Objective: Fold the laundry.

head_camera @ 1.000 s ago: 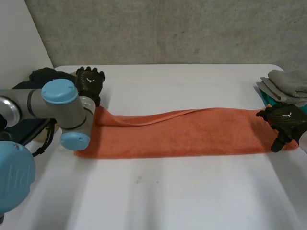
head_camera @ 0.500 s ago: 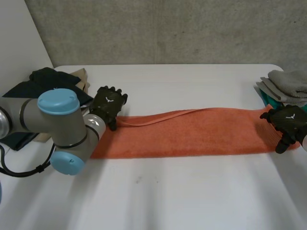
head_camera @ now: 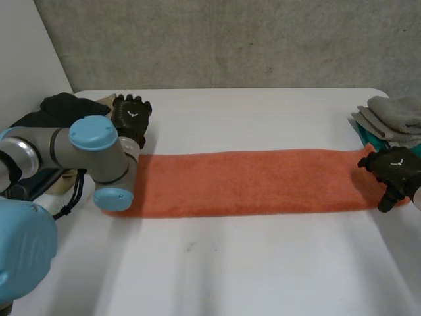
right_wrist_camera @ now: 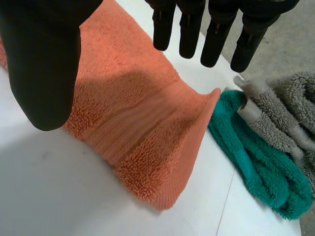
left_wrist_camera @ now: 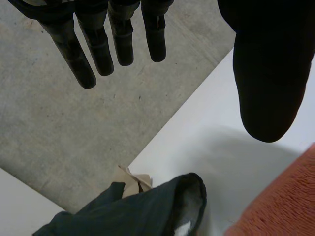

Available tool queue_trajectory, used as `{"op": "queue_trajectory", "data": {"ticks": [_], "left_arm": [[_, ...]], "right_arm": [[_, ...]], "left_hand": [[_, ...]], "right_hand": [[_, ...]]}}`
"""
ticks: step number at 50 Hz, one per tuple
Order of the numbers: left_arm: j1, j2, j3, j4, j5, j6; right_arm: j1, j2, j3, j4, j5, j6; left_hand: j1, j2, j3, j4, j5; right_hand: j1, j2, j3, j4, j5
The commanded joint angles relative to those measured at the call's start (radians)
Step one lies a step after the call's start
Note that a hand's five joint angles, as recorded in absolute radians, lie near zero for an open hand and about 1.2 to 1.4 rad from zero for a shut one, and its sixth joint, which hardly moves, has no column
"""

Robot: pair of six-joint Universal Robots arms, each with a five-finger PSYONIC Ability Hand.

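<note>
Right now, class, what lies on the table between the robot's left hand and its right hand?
In the head view, the orange towel lies as a long strip, spanning the table from the left hand to the right hand.

LEFT HAND LIFTS AWAY, TOWEL LIES FLAT: The left hand point(head_camera: 131, 117) has pulled back off the orange towel point(head_camera: 250, 183). Half a second ago it sat on the cloth's left end. It now hangs with fingers straight, the towel's corner just beside its thumb. The raised fold that ran along the towel's far edge, from the left hand's fingertips toward the middle, is gone, and that edge now lies straight and flat. The towel's left end, drawn inward half a second ago, again reaches out beneath the left arm point(head_camera: 62, 143). The right hand point(head_camera: 393, 168) has edged slightly outward along the towel's right end.
</note>
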Motion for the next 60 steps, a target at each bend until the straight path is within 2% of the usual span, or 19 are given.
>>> {"op": "queue_trajectory", "data": {"ticks": [1, 8, 11, 12, 13, 15, 20, 21, 24, 31, 35, 38, 40, 44, 49, 52, 56, 59, 60], "left_arm": [[-0.028, 0.155, -0.190, 0.001, 0.002, -0.007], [-0.032, 0.232, -0.307, 0.003, 0.003, -0.013], [-0.031, 0.272, -0.348, 0.009, 0.003, -0.015], [-0.031, 0.280, -0.356, 0.009, 0.003, -0.015], [-0.032, 0.286, -0.362, 0.009, 0.003, -0.016], [-0.032, 0.301, -0.382, 0.009, 0.002, -0.018], [-0.032, 0.339, -0.419, 0.009, 0.002, -0.021], [-0.032, 0.347, -0.426, 0.010, 0.002, -0.021], [-0.032, 0.387, -0.456, 0.010, 0.000, -0.021], [-0.023, 0.511, -0.560, 0.010, 0.000, -0.045], [-0.017, 0.591, -0.626, 0.010, 0.002, -0.081], [-0.003, 0.675, -0.687, 0.010, 0.003, -0.108], [0.006, 0.705, -0.709, 0.010, 0.003, -0.111], [0.018, 0.769, -0.761, 0.010, 0.006, -0.111], [0.020, 0.800, -0.805, 0.010, 0.029, -0.116], [0.020, 0.801, -0.830, 0.010, 0.042, -0.118], [0.012, 0.797, -0.845, 0.012, 0.043, -0.124], [0.007, 0.789, -0.845, 0.012, 0.043, -0.130], [0.006, 0.789, -0.842, 0.012, 0.043, -0.131]], "right_arm": [[-0.013, 0.053, -0.014, -0.018, 0.014, -0.085], [-0.044, 0.096, -0.039, -0.039, 0.026, -0.123], [-0.058, 0.107, -0.055, -0.050, 0.032, -0.131], [-0.059, 0.110, -0.058, -0.053, 0.034, -0.131], [-0.062, 0.117, -0.068, -0.061, 0.037, -0.134], [-0.066, 0.127, -0.078, -0.076, 0.041, -0.136], [-0.084, 0.130, -0.108, -0.151, 0.168, -0.149], [-0.085, 0.130, -0.117, -0.176, 0.226, -0.177], [-0.087, 0.128, -0.141, -0.209, 0.302, -0.266], [-0.072, 0.104, -0.146, -0.231, 0.331, -0.445], [0.052, 0.058, -0.152, -0.260, 0.325, -0.439], [0.263, 0.009, -0.166, -0.323, 0.291, -0.383], [0.324, 0.006, -0.167, -0.346, 0.268, -0.370], [0.499, 0.015, -0.172, -0.395, 0.158, -0.357], [0.738, 0.134, -0.207, -0.417, -0.049, -0.366], [0.836, 0.223, -0.232, -0.412, -0.124, -0.386], [0.872, 0.309, -0.241, -0.401, -0.135, -0.398], [0.872, 0.309, -0.238, -0.401, -0.135, -0.400], [0.872, 0.300, -0.233, -0.400, -0.132, -0.400]], "left_hand": [[-0.002, 0.002, 0.003, 0.005, 0.007], [-0.008, -0.004, -0.003, -0.001, 0.001], [-0.011, -0.007, -0.005, -0.004, -0.002], [-0.011, -0.007, -0.005, -0.004, -0.002], [-0.011, -0.007, -0.005, -0.004, -0.002], [-0.011, -0.007, -0.005, -0.004, -0.002], [-0.014, -0.009, -0.008, -0.007, -0.005], [-0.014, -0.009, -0.008, -0.007, -0.005], [-0.014, -0.009, -0.008, -0.007, -0.005], [-0.023, -0.018, -0.017, -0.015, -0.014], [-0.041, -0.036, -0.035, -0.033, -0.032], [-0.046, -0.042, -0.041, -0.039, -0.037], [-0.046, -0.042, -0.041, -0.039, -0.037], [-0.055, -0.051, -0.050, -0.048, -0.046], [-0.055, -0.051, -0.050, -0.048, -0.046], [-0.055, -0.051, -0.050, -0.048, -0.046], [-0.058, -0.053, -0.052, -0.051, -0.049], [-0.064, -0.059, -0.058, -0.057, -0.055], [-0.064, -0.059, -0.058, -0.057, -0.055]], "right_hand": [[0.132, 0.178, 0.126, 0.128, 0.117], [0.176, 0.222, 0.170, 0.172, 0.162], [0.291, 0.336, 0.284, 0.287, 0.276], [0.361, 0.407, 0.355, 0.357, 0.346], [0.641, 0.687, 0.635, 0.637, 0.626], [1.037, 1.083, 1.031, 1.033, 1.022], [1.039, 1.085, 1.033, 1.035, 1.024], [1.039, 1.085, 1.033, 1.035, 1.024], [1.039, 1.085, 1.033, 1.035, 1.024], [1.039, 1.085, 1.033, 1.035, 1.024], [1.039, 1.085, 1.033, 1.035, 1.024], [1.039, 1.085, 1.033, 1.035, 1.024], [1.039, 1.085, 1.033, 1.035, 1.024], [1.039, 1.085, 1.033, 1.035, 1.024], [1.039, 1.085, 1.033, 1.035, 1.024], [1.039, 1.085, 1.033, 1.035, 1.024], [1.039, 1.085, 1.033, 1.035, 1.024], [1.017, 1.062, 1.010, 1.013, 1.002], [0.801, 0.847, 0.795, 0.797, 0.786]]}}
